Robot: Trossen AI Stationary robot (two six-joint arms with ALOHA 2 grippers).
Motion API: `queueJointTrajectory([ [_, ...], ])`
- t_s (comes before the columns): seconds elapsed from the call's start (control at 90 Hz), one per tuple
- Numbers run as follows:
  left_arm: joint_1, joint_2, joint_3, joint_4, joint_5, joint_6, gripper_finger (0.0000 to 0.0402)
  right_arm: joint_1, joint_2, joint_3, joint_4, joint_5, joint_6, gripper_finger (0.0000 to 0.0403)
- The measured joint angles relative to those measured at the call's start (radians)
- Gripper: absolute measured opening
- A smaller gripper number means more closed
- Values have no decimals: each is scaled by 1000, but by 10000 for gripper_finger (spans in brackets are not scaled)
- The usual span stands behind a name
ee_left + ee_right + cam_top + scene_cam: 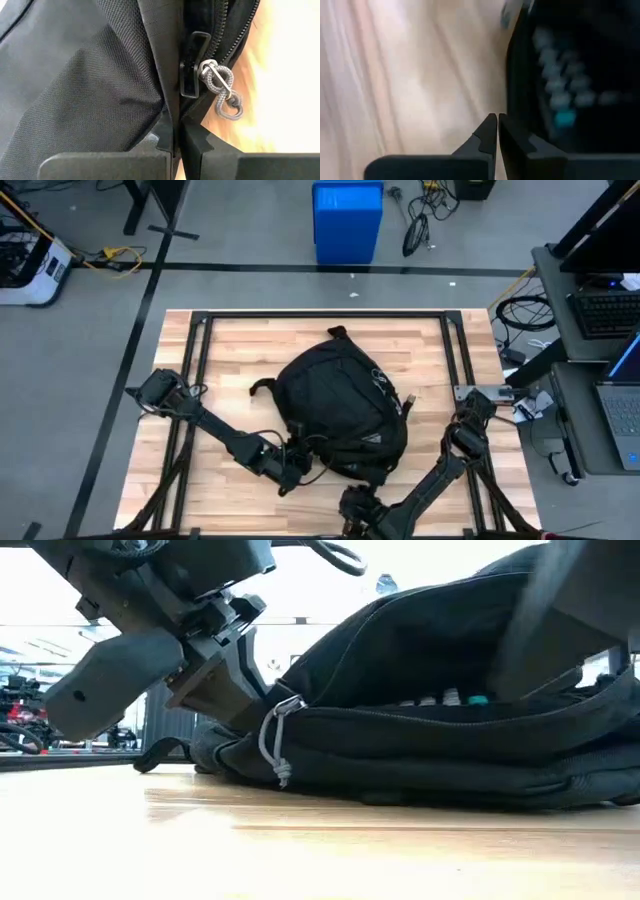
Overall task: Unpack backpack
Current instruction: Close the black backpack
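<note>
Left wrist view: left gripper point(177, 135) fingers pressed together on a fold of black fabric beside the zip track, pinching the backpack point(90, 85). Zip slider point(192, 65) sits just beyond the fingertips, grey cord pull point(222, 90) looped through it and hanging free, not in the grip.

Right wrist view: right gripper point(497, 127) fingers closed against each other, nothing visibly between them. Tips hover over bare table point(410, 75), just beside the opened mouth of the bag. Inside the mouth, a dark flat item with rows of pale keys and one teal key, probably a calculator point(560, 95); blurred, so not certain.

Low view: the left gripper point(215, 670) bears on the bag near the cord pull point(275, 740); the zip gapes along the side and the keyed item point(445, 698) shows in the gap.

High view: the backpack point(340, 405) lies flat at the table's point(230, 340) centre, reaching toward the near edge. Left arm comes in from the left edge to the bag's near-left corner; right gripper point(360, 505) at the near edge, below the bag.

Risks, as judged:
- The left pinch is on fabric only. A pull could slip off the weave, or drag the whole bag across the wood, since nothing else pins it.
- Right fingers must part before entering. Going in closed would shove the calculator deeper.
- The gap is narrow. If the left hold drops, the flap could sag over the contents.
- The loose cord could snag a fingertip.
</note>
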Motion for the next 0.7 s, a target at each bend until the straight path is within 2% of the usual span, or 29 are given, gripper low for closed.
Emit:
queueJointTrajectory([
  [0.144, -3, 0, 5, 3, 1, 4, 0, -16, -1, -28, 99, 120, 56, 5],
  [0.311, -3, -3, 5, 5, 4, 9, 0, -58, -2, -91, 252, 94, 106, 44],
  [0.556, -8, -21, 5, 16, 16, 34, 0, -115, -1, -194, 498, 104, -104, 119],
  [0.7, -8, -24, 5, 19, 23, 34, 0, -147, -1, -258, 625, 111, -228, 147],
])
